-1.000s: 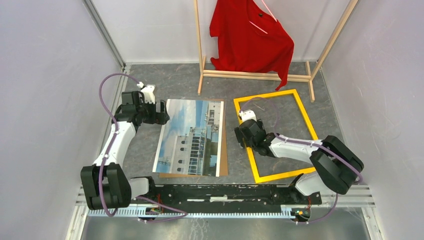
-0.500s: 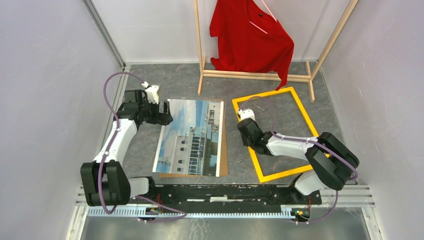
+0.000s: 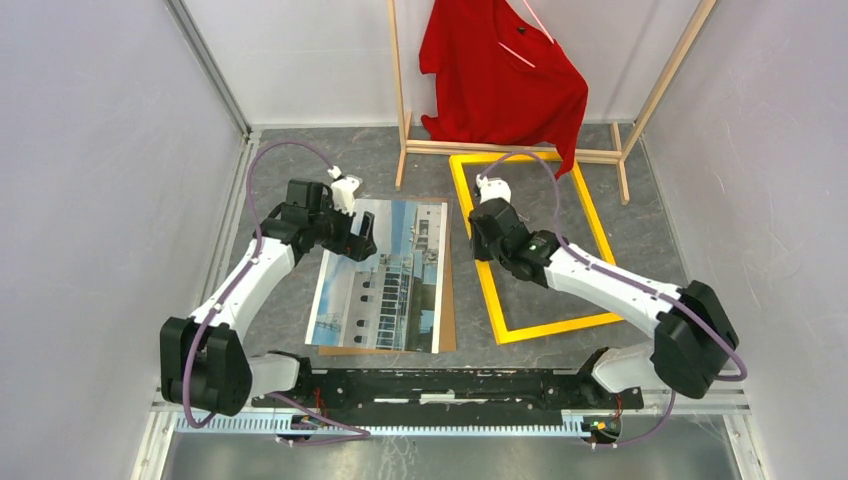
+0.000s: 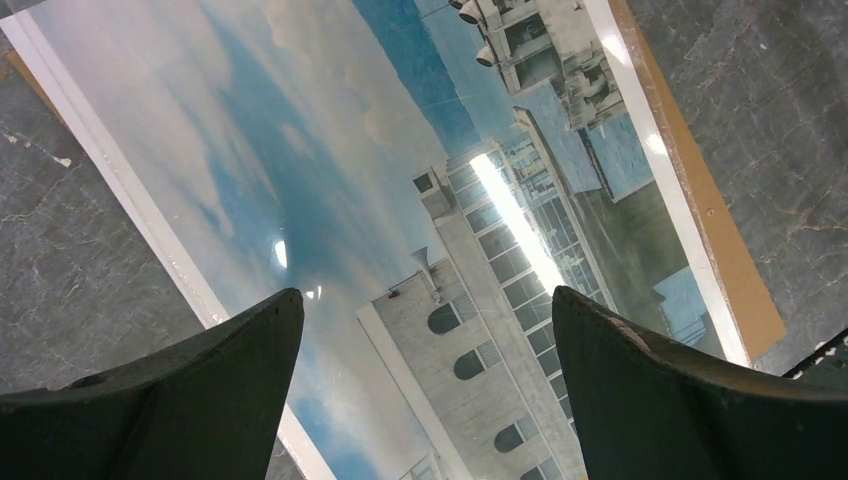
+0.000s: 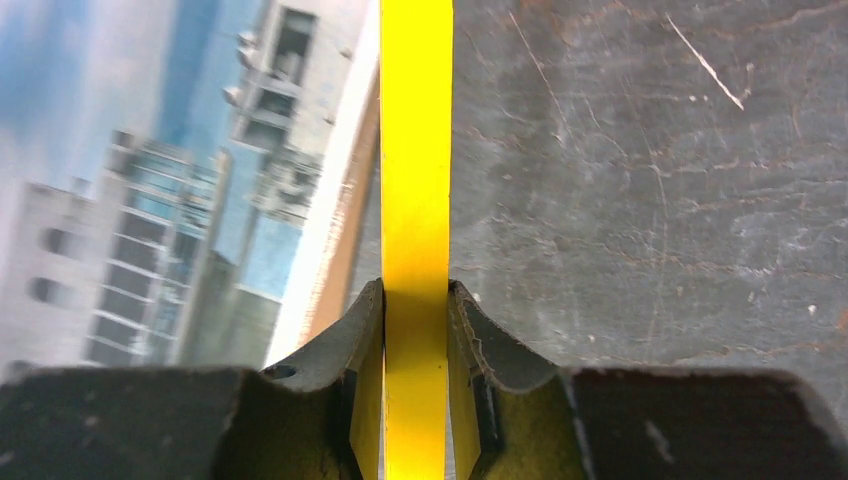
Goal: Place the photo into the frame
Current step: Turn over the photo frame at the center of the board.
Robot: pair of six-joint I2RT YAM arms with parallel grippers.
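The photo (image 3: 385, 275), a print of a white building against blue sky, lies face up on a brown backing board (image 3: 448, 300) left of centre. My left gripper (image 3: 360, 243) hovers over its far left part. In the left wrist view that gripper (image 4: 425, 295) is open, with the photo (image 4: 420, 200) below the gap. The yellow frame (image 3: 555, 327) is right of the photo, its far end close to the rack base. My right gripper (image 3: 480, 250) is on its left bar. In the right wrist view the gripper (image 5: 415, 290) is shut on the frame (image 5: 415, 150), the photo (image 5: 150, 180) beside it.
A wooden clothes rack (image 3: 510, 152) with a red shirt (image 3: 500, 70) stands at the back, its base rail just beyond the frame's far end. Grey walls close in left and right. The brown board's edge (image 4: 720, 230) shows past the photo's right side.
My right gripper has shut on the frame's left bar and lifted it. My left arm has swung right, over the photo's far left corner.
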